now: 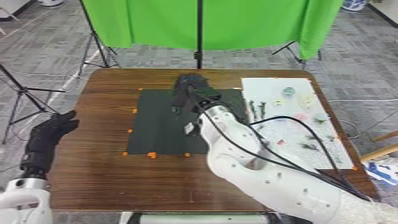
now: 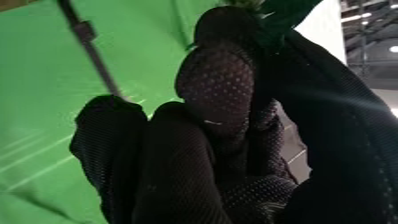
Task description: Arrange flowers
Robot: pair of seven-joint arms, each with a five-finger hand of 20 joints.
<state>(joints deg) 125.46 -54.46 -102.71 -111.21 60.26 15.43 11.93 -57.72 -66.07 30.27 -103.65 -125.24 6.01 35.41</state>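
Observation:
In the head view my right hand (image 1: 189,89) is above the back part of the dark mat (image 1: 160,135), with dark green foliage (image 1: 209,93) beside it. The right wrist view has this hand (image 2: 213,85) pinching a green sprig (image 2: 282,15) near its fingertips; the glove hides most of the stem. A small pale part is fixed to the right wrist, above the mat. My left hand (image 1: 55,127) hovers at the table's left edge, fingers loosely straight. Several flowers and green sprigs (image 1: 311,146) lie spread on the white board (image 1: 266,85).
The brown table (image 1: 98,175) surrounds the mat and board, with orange markers (image 1: 152,155) along the mat's edges. Black cables (image 1: 284,160) loop off the right arm over the board. Behind the table hang a green cloth (image 1: 151,25) and its black stand (image 1: 199,55).

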